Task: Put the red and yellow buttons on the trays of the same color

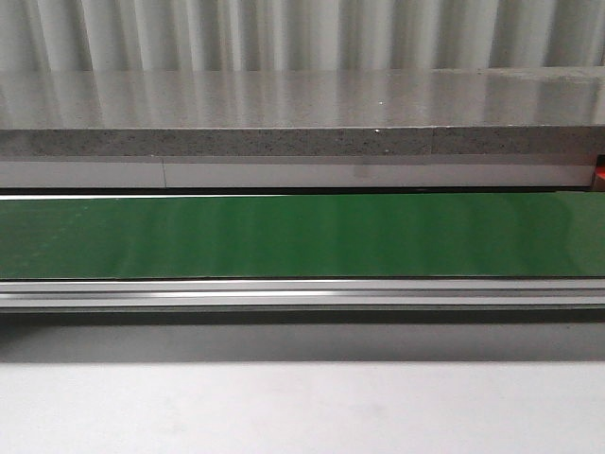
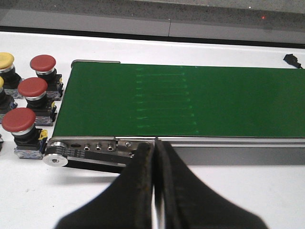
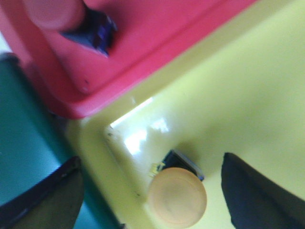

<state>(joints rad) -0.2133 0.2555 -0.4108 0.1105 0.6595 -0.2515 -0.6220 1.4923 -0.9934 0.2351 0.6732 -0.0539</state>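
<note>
In the right wrist view my right gripper (image 3: 151,164) is open over the yellow tray (image 3: 238,95). A yellow button (image 3: 177,196) with a pale cap stands on that tray between the fingers, touching neither. The red tray (image 3: 157,33) lies beside it with a red button (image 3: 55,12) on it. In the left wrist view my left gripper (image 2: 155,149) is shut with nothing in it, just in front of the green conveyor belt (image 2: 181,100). Three red buttons (image 2: 32,87) and two yellow buttons (image 2: 5,59) stand on the table off the belt's end. Neither gripper shows in the front view.
The green belt (image 1: 302,235) crosses the front view, with its metal rail (image 1: 302,293) along the near side and a grey stone ledge (image 1: 302,118) behind. The belt's roller end (image 2: 56,158) lies close to the loose buttons. A strip of belt (image 3: 24,138) borders the yellow tray.
</note>
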